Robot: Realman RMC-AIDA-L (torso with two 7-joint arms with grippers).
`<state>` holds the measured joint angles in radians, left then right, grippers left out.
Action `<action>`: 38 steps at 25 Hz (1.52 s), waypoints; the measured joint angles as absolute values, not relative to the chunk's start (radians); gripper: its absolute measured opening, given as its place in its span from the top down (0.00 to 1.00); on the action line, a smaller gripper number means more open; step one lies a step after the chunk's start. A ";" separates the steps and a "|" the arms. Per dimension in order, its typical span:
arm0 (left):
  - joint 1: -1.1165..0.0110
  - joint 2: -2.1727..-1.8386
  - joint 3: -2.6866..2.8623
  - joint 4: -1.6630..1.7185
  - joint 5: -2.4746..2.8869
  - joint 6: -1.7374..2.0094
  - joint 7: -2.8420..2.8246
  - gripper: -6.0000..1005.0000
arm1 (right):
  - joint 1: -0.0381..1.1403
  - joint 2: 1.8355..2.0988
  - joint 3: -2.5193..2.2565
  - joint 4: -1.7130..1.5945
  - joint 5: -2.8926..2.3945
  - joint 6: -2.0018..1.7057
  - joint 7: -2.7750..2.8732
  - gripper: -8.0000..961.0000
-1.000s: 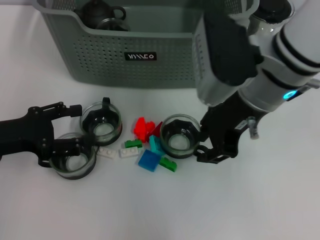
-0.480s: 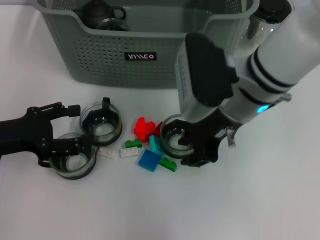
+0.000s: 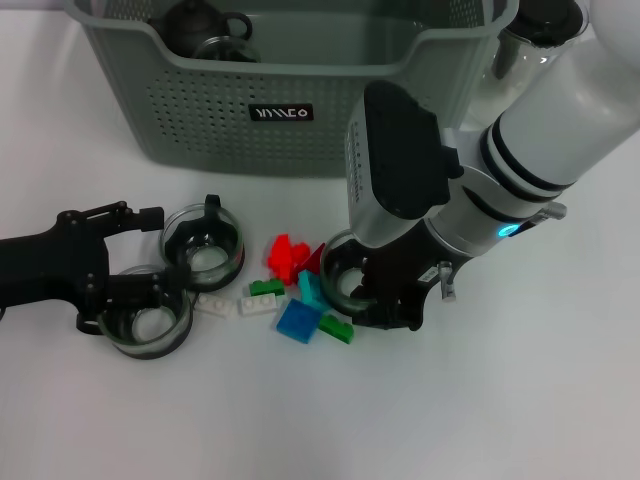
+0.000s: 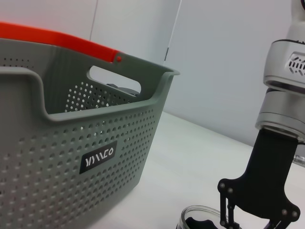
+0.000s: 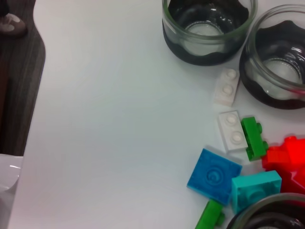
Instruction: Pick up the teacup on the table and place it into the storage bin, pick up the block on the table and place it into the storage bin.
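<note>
Three glass teacups stand on the white table: one (image 3: 146, 322) at the left, one (image 3: 203, 245) beside it, and one (image 3: 342, 276) right of a heap of blocks. The heap holds a red block (image 3: 288, 255), a blue block (image 3: 298, 321), a cyan block (image 3: 312, 290), green and white ones. My left gripper (image 3: 163, 254) is open, its lower finger over the leftmost cup's rim. My right gripper (image 3: 392, 292) covers the right side of the third cup. The grey-green storage bin (image 3: 200, 110) stands behind. The right wrist view shows the blue block (image 5: 214, 175) and two cups (image 5: 205, 28).
A dark teapot lies inside the bin. A clear glass vessel (image 3: 530, 40) stands right of the bin. The table's edge and dark floor (image 5: 19, 71) show in the right wrist view. The left wrist view shows the bin's wall (image 4: 95, 157).
My right arm has swung left, bringing its gripper from beside the right teacup to over its right side. The left arm has not moved.
</note>
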<state>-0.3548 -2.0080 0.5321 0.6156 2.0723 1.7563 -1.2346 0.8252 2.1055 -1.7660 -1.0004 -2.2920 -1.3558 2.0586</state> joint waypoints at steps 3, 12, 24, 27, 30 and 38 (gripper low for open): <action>-0.356 -2.008 0.533 0.616 2.072 1.756 -1.235 0.11 | 0.826 2.104 -1.762 -0.995 -2.291 -1.355 2.064 0.75; -0.356 -2.008 0.528 0.615 2.072 1.756 -1.231 0.11 | 0.825 2.100 -1.659 -1.017 -2.274 -1.452 2.062 0.90; -0.359 -2.013 0.528 0.615 2.072 1.742 -1.231 0.11 | 0.695 2.097 -0.879 -1.334 -1.864 -1.833 1.893 0.93; -0.368 -2.016 0.532 0.615 2.072 1.732 -1.237 0.11 | 0.681 2.099 -0.931 -1.340 -1.777 -1.528 1.966 0.93; -0.370 -2.017 0.532 0.615 2.072 1.731 -1.243 0.11 | 0.709 2.095 -0.991 -1.320 -1.830 -1.355 2.051 0.93; -0.374 -2.019 0.530 0.614 2.072 1.724 -1.252 0.11 | 1.022 2.094 -1.145 -0.921 -2.342 -0.932 2.350 0.93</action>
<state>-0.3739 -2.0187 0.5297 0.6142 2.0724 1.7241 -1.2518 1.0217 2.0938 -1.1447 -0.9208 -2.3418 -0.9324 2.3496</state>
